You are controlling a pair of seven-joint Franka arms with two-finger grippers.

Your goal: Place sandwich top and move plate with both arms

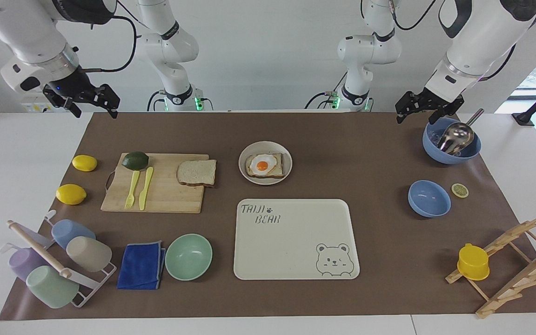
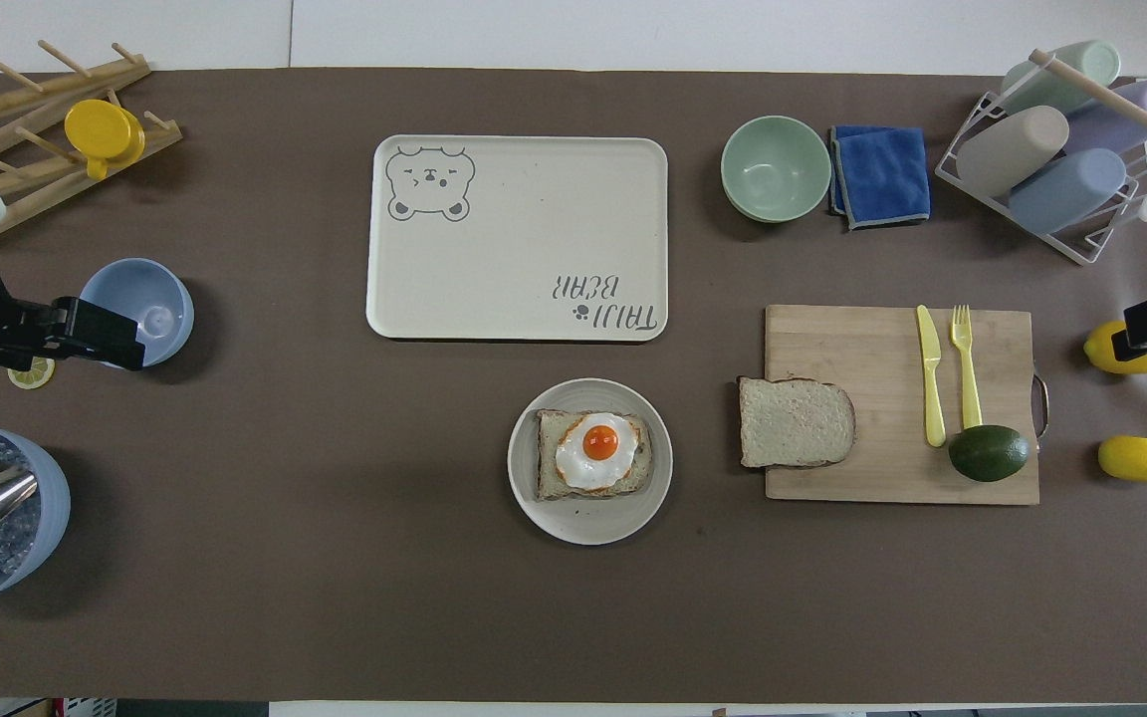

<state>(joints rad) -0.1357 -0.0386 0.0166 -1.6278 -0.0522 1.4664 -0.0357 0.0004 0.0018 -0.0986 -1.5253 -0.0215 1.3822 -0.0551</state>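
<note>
The bread slice [image 1: 197, 172] lies on the cutting board [image 1: 156, 195], at three o'clock from the plate [image 1: 265, 145] with egg toast [image 1: 264, 164], ready for picking. Left gripper [image 1: 424, 108] and right gripper [image 1: 92, 103] hang open and empty, waiting up high.

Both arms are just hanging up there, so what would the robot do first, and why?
Probably the right gripper, open and empty near the lemons' end, comes down over the plain bread slice. That slice lies on the cutting board, beside the plate with the egg toast still uncovered. The left gripper waits above the table near the small blue bowl.
</note>
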